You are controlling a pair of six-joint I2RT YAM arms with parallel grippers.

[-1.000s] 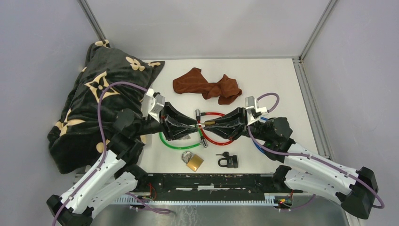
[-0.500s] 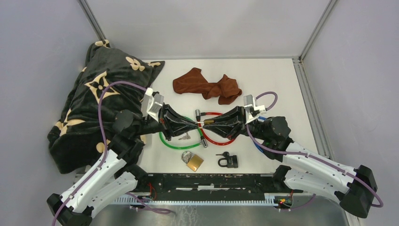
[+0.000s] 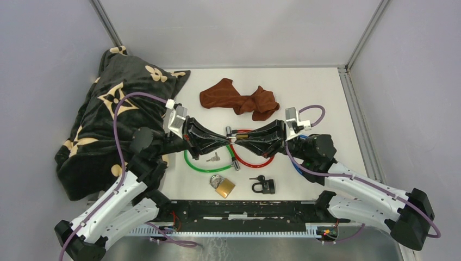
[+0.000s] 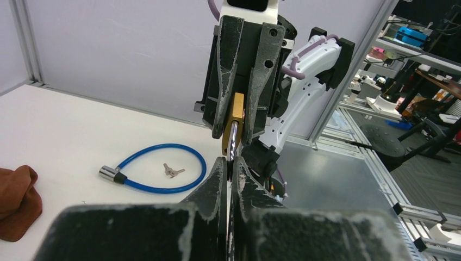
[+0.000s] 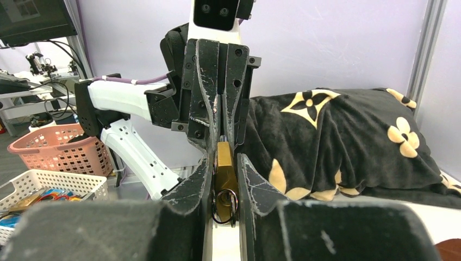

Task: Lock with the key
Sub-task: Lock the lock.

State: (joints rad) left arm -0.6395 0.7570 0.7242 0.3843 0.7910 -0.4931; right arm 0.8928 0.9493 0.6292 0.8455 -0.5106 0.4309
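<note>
Above the middle of the tabletop (image 3: 321,98) the two arms meet tip to tip, clear of the surface. The right gripper (image 3: 240,142) has its jaws partly closed around the brass padlock (image 4: 236,114), clamping the body from two opposite sides and holding it up in the air. The left gripper (image 4: 229,166) has its jaws pinched fully together on a slim silver piece that juts from the padlock's end toward it. I take this piece for the shackle (image 4: 232,142), though the views do not rule out the key. A dark metal ring (image 5: 223,205) hangs at the padlock's other end, toward the right wrist.

Lifting the lock and bringing key and lock together look done. What is left, by my reading, is turning the key and seating the shackle. Whether the lock is latched cannot be told from here. A second brass padlock (image 3: 223,186) and a black padlock (image 3: 264,185) lie on the tabletop near the arms' bases.
</note>
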